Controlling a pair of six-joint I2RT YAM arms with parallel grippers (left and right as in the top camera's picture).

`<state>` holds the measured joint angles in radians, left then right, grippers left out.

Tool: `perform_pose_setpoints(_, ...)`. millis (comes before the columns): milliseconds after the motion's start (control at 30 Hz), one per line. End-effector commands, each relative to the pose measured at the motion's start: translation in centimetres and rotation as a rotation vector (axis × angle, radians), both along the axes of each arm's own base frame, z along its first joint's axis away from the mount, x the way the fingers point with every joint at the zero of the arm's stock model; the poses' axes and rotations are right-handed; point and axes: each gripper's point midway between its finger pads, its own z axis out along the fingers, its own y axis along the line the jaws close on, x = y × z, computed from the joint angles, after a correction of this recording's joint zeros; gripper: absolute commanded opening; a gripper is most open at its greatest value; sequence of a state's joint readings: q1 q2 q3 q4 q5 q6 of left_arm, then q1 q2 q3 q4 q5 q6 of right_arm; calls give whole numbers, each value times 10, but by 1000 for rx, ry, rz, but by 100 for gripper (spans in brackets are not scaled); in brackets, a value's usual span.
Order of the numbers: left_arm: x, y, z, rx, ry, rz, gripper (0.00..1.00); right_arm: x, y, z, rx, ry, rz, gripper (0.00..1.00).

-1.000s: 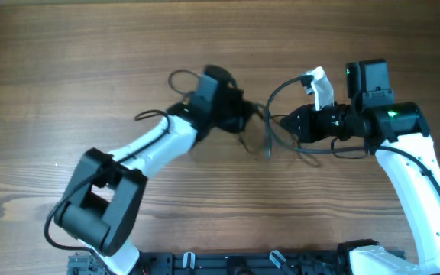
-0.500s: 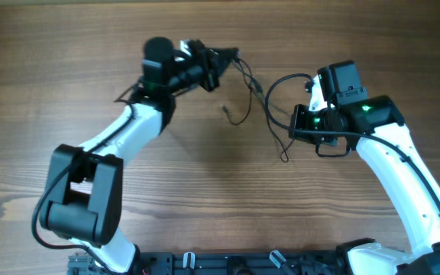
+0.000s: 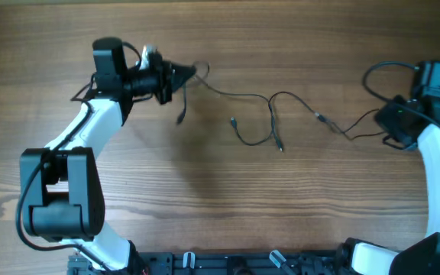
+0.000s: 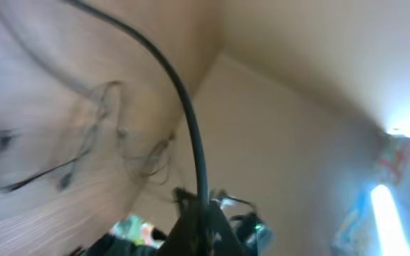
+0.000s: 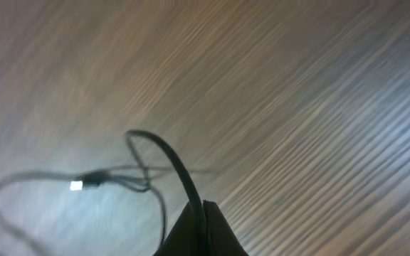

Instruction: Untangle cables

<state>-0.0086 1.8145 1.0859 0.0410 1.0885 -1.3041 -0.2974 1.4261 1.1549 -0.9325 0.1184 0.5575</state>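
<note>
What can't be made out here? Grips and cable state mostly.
- Overhead: the right gripper sits dark under its own wrist housing, so where its jaws meet the cables is hidden.
- Overhead: the strands are too thin to tell a knot from a plain crossing at the middle loop.
- Left wrist: motion blur smears the strands.
- Right wrist: blurred, so the bright plug cannot be identified by type.

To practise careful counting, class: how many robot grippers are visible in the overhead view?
2. The left gripper is upper left, the right gripper at the right edge; both pinch the cables. None seems hidden.
</note>
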Motion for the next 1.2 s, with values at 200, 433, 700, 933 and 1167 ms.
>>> perform_pose_setpoints(200, -68, 89, -133, 733, 398, 147, 5, 48, 52, 16, 244, -219, 334, 33)
perform_pose_setpoints(433, -74, 36, -122, 725, 189, -112, 23, 53, 67, -19, 122, -65, 375, 100)
perform_pose_setpoints(700, -61, 22, -47, 1069, 41, -101, 100, 46, 64, -24, 126, -30, 364, 100)
perform_pose_setpoints(933, -30, -79, -18, 915, -192, -45, 90, 47, 67, -24, 141, -34, 370, 100)
perform_pose_setpoints(1167, -8, -142, -83, 756, -90, 7, 79, 45, 75, -24, 184, -38, 386, 100)
